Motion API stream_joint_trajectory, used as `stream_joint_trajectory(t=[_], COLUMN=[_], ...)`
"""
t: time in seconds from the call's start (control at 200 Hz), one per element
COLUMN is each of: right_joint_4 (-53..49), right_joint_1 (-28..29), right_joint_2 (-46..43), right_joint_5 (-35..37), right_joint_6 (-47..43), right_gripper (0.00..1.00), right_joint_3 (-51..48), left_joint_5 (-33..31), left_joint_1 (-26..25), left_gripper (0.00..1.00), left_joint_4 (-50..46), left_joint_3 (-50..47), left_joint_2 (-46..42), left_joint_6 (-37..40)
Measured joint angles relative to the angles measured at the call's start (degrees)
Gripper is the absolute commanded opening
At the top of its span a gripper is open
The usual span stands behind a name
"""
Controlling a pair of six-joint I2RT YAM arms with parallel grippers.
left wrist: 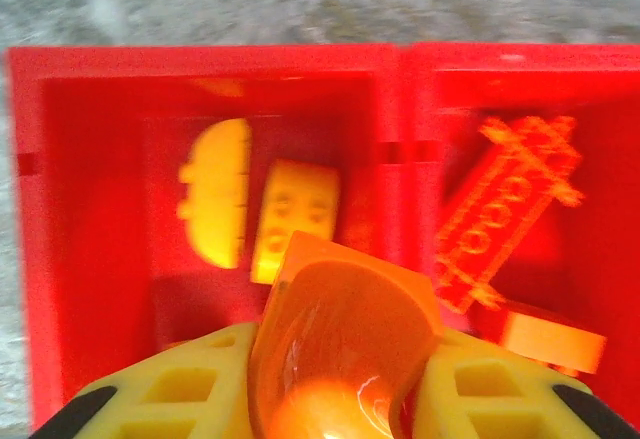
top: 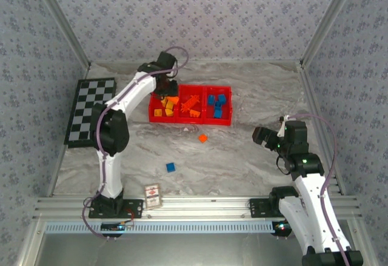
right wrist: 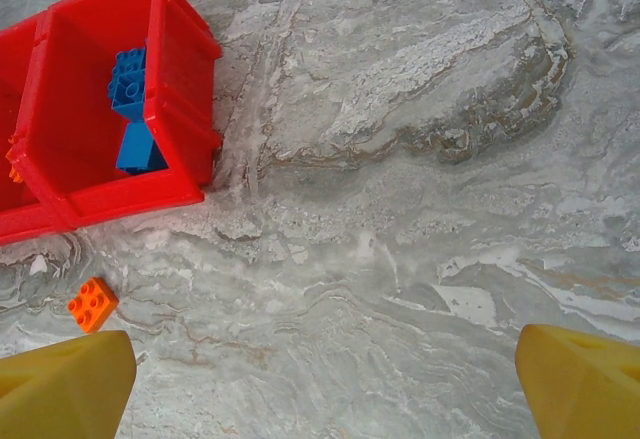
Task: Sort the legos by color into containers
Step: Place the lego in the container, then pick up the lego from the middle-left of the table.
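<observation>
Left gripper (left wrist: 335, 399): jaws clamped on 1 curved orange plastic brick (left wrist: 345, 319), over the end compartment of the red plastic 3-compartment tray (left wrist: 400, 69).
Ahead of those jaws: 2 yellow plastic bricks (left wrist: 215, 194) inside that compartment.
Right gripper (right wrist: 325, 384): jaws spread wide, holding nothing.
Well away from its fingertips: small square orange brick (right wrist: 92, 304), outside the tray.

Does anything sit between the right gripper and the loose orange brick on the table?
Nothing visible: only bare marble tabletop lies between the open right gripper and the orange brick; the red tray stands aside.
</observation>
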Motion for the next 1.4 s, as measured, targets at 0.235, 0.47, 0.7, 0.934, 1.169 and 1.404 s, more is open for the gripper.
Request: stream_joint_trajectory(t=[0.235,0.47,0.7,0.934,1.169,1.404], right_joint_4=[0.0,0.0,0.0,0.0,0.0,0.0], right_joint_1=[0.0,0.0,0.0,0.0,-0.3,-0.3], right_joint_2=[0.0,0.0,0.0,0.0,0.0,0.0], right_joint_5=[0.0,0.0,0.0,0.0,0.0,0.0], right_joint_6=[0.0,0.0,0.0,0.0,0.0,0.0], right_gripper=[1.0,1.0,1.0,1.0,1.0,1.0], right_joint_3=[0.0,0.0,0.0,0.0,0.0,0.0], left_joint_5=[0.9,1.0,1.0,0.8,-0.8,-7.1], left_joint_1=[-4.4,-5.2,-5.2,-6.3,-7.5,-10.4], left_gripper=[0.31,0.35,0.52,0.62,0.67,0.78], left_joint_4=[-1.4,-4.3,-5.7,-5.7,-5.6,-3.8], left_joint_3=[10.3,15.3,15.7,16.1,15.6,1.7], left_joint_2=[3.8,10.0,12.3,12.3,11.4,-2.7], left_joint_6=[0.0,0.1,0.1,0.4,0.4,-1.0])
